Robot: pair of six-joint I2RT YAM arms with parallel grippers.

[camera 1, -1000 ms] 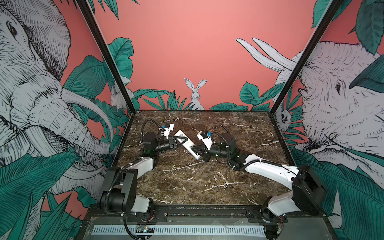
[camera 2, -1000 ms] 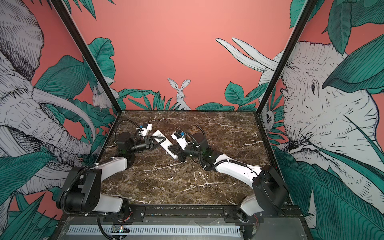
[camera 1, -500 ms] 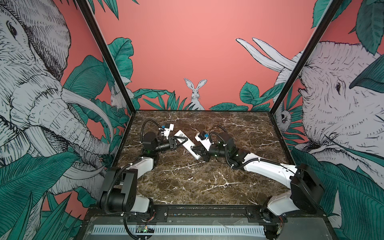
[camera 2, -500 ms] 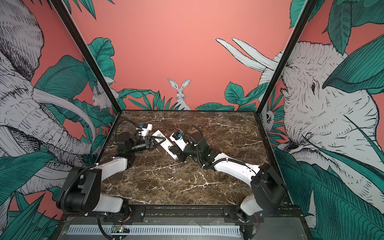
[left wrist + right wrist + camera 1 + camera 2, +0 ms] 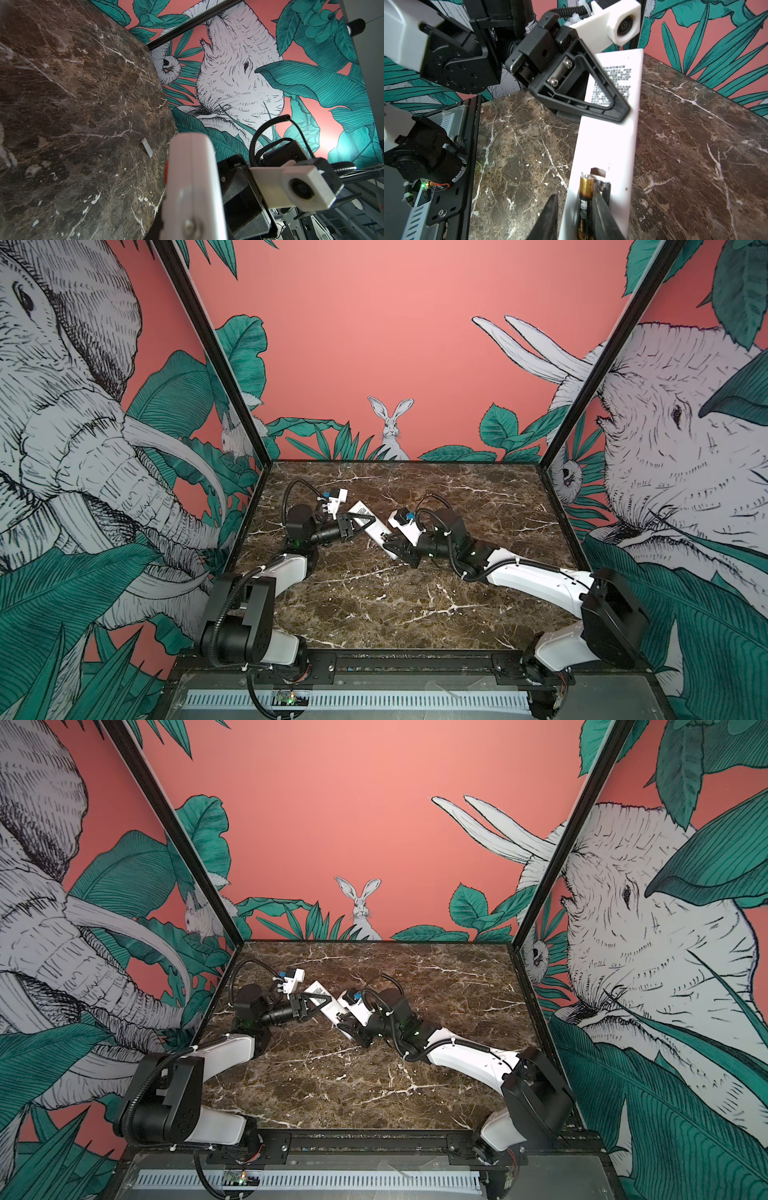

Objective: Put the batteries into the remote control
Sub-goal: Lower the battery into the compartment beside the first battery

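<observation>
- Leftmost, the left fingers (image 5: 360, 523) are clamped shut on the remote (image 5: 371, 524) near its printed-label end; the right wrist view shows one black triangular finger (image 5: 600, 97) laid across the printed label on its white back.
- Next, the remote lies slantwise in both top views (image 5: 328, 1006), back side up, between the two arms over the brown marble tabletop (image 5: 374, 597); whether it touches the tabletop I cannot tell.
- At its nearer end the battery bay is uncovered: one battery (image 5: 585, 199), black with a gold band, lies in the bay, and a second dark one (image 5: 606, 190) sits just beside it, largely hidden.
- Then the right fingers (image 5: 576, 218) stand slightly parted, one finger outside the remote's edge and one (image 5: 601, 209) between the two batteries; I cannot tell if they press on the battery.
- Farther right, a small flat white piece (image 5: 147, 148) lies alone on the tabletop in the left wrist view.
</observation>
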